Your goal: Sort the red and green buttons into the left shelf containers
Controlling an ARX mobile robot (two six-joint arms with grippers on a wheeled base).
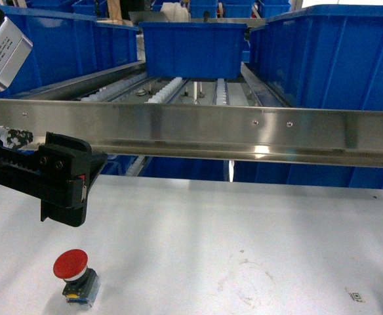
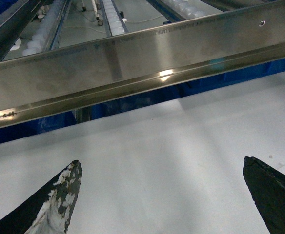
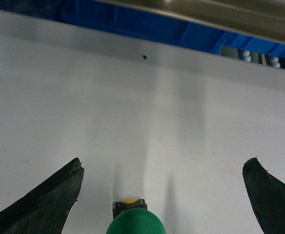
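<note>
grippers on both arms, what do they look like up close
The left gripper is a blocky matte black housing with visible screws. Its fingers are black tapered wedges, one with white scuffed, flaking patches. The right gripper has the same black pointed fingers, without white wear.

The tabletop (image 1: 257, 223) is open across its centre and right side in the head view; a pincer can travel there unobstructed. A horizontal steel rail (image 1: 244, 131) spans the full width above the tabletop's far edge and bars direct forward access to the roller shelf (image 1: 178, 88) behind it. On that shelf, a blue bin (image 1: 191, 49) occupies the centre lane and a larger blue bin (image 1: 329, 56) fills the right. The red button (image 1: 73, 272) stands on the near-left tabletop, below the left pincer (image 2: 162, 200), whose jaws are spread apart. The green button (image 3: 135, 222) sits below the separated jaws of the right pincer (image 3: 162, 200).
</note>
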